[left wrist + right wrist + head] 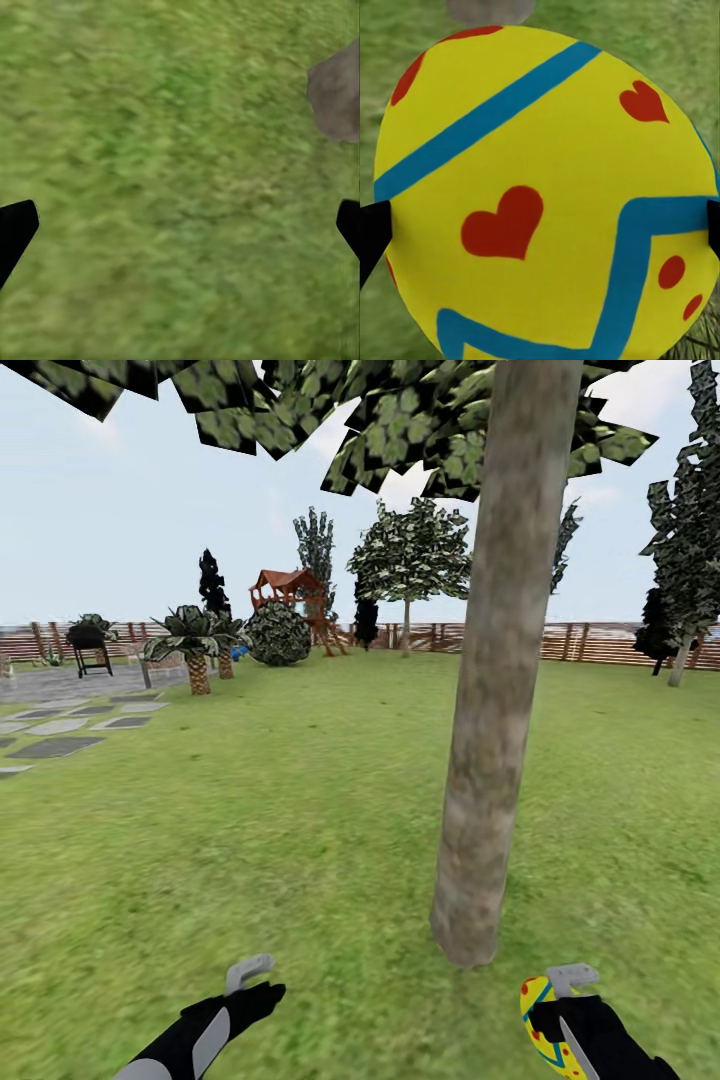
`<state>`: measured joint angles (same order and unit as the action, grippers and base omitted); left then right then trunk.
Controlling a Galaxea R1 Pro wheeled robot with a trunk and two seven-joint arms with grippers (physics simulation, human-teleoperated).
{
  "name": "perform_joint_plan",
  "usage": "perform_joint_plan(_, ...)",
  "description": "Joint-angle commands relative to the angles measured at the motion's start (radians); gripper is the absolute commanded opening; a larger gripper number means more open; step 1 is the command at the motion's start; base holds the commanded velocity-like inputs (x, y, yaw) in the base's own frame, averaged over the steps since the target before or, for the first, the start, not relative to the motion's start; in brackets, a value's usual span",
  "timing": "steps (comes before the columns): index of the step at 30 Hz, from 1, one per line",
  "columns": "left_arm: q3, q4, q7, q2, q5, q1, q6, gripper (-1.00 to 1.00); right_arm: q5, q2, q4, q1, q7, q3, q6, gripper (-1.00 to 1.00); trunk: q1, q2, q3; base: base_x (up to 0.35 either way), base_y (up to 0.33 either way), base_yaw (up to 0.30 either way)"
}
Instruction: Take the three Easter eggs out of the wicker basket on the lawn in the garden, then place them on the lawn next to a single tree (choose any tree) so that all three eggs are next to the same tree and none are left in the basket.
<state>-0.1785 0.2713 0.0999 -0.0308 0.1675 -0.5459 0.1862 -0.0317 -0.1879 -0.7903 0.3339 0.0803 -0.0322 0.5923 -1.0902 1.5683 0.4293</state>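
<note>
A thick grey-brown tree (500, 710) trunk rises from the lawn (250, 810) straight ahead, its foot just beyond my hands. My right gripper (565, 1000) is shut on a yellow Easter egg (545, 1025) with blue bands and red marks, held low and just right of the trunk's foot. Up close in the right wrist view, the Easter egg (540, 195) sits between the dark fingertips (371, 236). To the left of the trunk, my left gripper (250, 975) hangs open over bare grass, with the trunk's base (337, 94) at the edge of its view. The wicker basket is out of view.
Grey paving slabs (55, 745) lie at the far left. Short palms (195, 645), a round bush (278, 632), a red playset (290, 595) and a second leafy tree (410, 560) stand far back. A brown slat fence (600, 640) bounds the garden.
</note>
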Motion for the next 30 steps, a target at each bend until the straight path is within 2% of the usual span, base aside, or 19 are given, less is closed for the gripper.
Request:
perform_joint_plan(1,-0.007,0.002,0.002,0.0,0.006,0.0,0.008,1.0,-0.003,-0.001,-0.001,0.001,0.003,-0.004,0.006,-1.0,0.0,0.001,0.001,-0.019,0.034,0.004)
perform_joint_plan(10,-0.004,0.002,0.001,-0.001,0.003,0.0,0.016,1.0,-0.003,-0.001,-0.001,0.001,0.003,-0.005,0.006,-1.0,0.0,0.001,0.001,0.011,0.292,0.0)
perform_joint_plan(11,-0.004,0.002,0.0,-0.001,-0.003,0.0,0.016,1.0,-0.003,-0.001,-0.001,0.001,0.003,-0.004,0.006,-1.0,0.0,0.001,0.001,0.07,0.331,0.0)
perform_joint_plan(13,-0.005,0.002,-0.002,-0.001,-0.044,0.0,0.016,1.0,-0.003,-0.001,-0.001,0.001,0.003,-0.002,0.006,-1.0,0.0,0.001,0.001,0.083,0.331,0.0)
perform_joint_plan(15,-0.005,0.002,-0.002,-0.003,-0.059,0.0,0.016,1.0,-0.003,-0.001,-0.001,0.001,0.003,-0.001,0.006,-1.0,0.0,0.001,0.001,0.112,0.331,0.0)
perform_joint_plan(27,-0.006,0.002,-0.002,-0.004,-0.068,0.0,0.018,1.0,-0.003,0.004,-0.001,0.001,0.004,-0.003,0.014,-1.0,0.0,0.001,0.001,0.131,0.331,0.0)
perform_joint_plan(30,-0.006,0.002,-0.002,-0.003,-0.068,0.0,0.018,1.0,-0.001,0.002,-0.001,0.001,0.003,-0.004,0.019,-1.0,0.0,0.001,0.002,0.143,0.331,-0.158)
